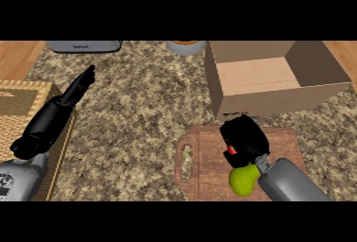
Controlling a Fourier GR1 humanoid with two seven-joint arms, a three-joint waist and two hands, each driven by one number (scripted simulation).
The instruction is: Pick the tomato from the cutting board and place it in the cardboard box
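— Where's the tomato (231, 150)?
— Over the cutting board (206, 160), fingers of my right hand (244, 137) curled round it. Only a red sliver shows, so I can't tell its axis.
— Counts?
— One tomato, one cardboard box (279, 101), one green fruit (244, 182). Fingers of my left hand (50, 122) are straight.

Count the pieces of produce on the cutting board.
2. The tomato, mostly hidden under the curled right hand, sits near the middle of the cutting board; a yellow-green fruit lies at its near edge. The hand may hide more.
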